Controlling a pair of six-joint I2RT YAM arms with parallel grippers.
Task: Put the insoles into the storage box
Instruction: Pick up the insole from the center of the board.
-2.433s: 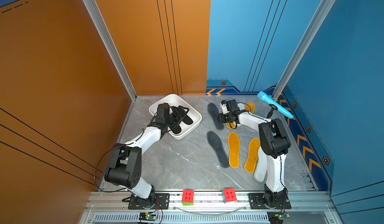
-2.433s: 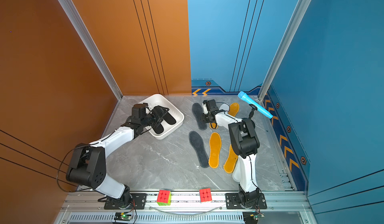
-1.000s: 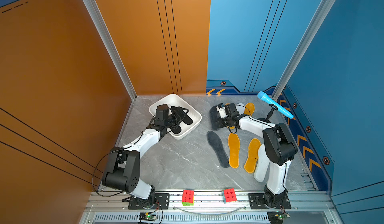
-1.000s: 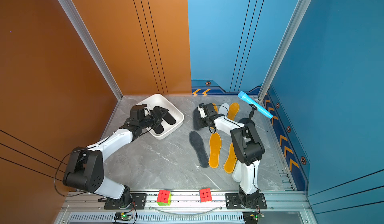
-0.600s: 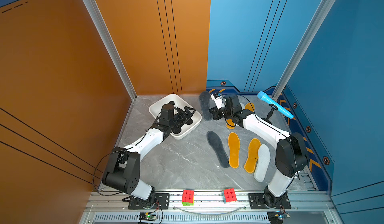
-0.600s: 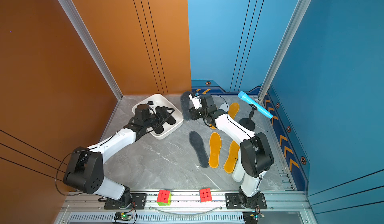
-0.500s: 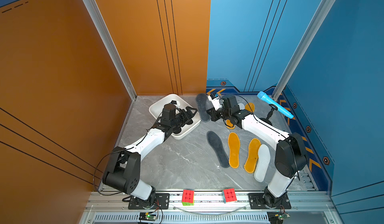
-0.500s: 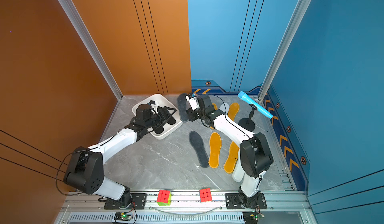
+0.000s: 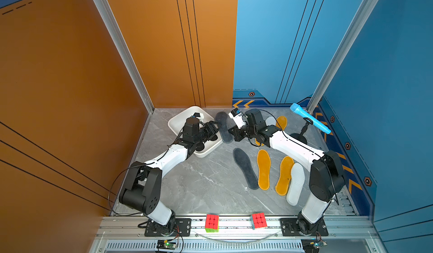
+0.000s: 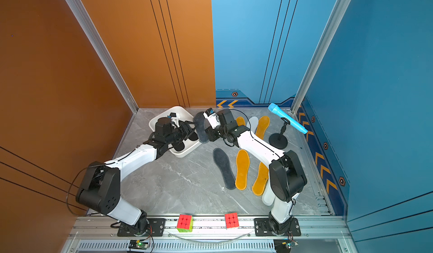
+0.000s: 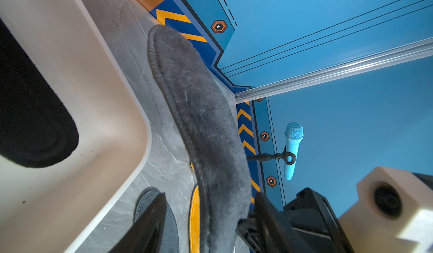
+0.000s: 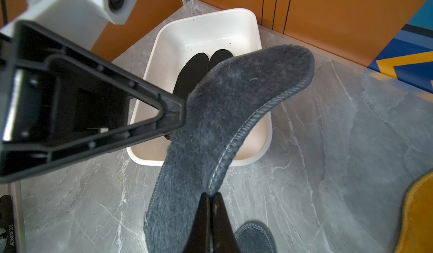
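Observation:
My right gripper (image 12: 210,195) is shut on the long edge of a dark grey fleecy insole (image 12: 222,113) and holds it above the table beside the storage box (image 12: 206,29). The held insole (image 9: 223,127) hangs between both arms. My left gripper (image 11: 209,195) stands open astride that insole, with a gap beside one finger. Two black insoles (image 12: 194,73) lie in the white box (image 9: 206,153). On the table lie a second grey insole (image 9: 244,167), two orange ones (image 9: 263,169) and a white one (image 9: 296,183).
Behind the right arm lie another white insole (image 9: 270,121) and two orange ones (image 9: 281,122). A blue microphone (image 9: 309,120) on a black stand is at the back right. Two Rubik's cubes (image 9: 212,222) sit on the front rail. Walls close three sides.
The right arm lifted the grey insole off the table and swung it left towards the box. The left gripper came out over the box's rim to meet it, and its jaws have narrowed.

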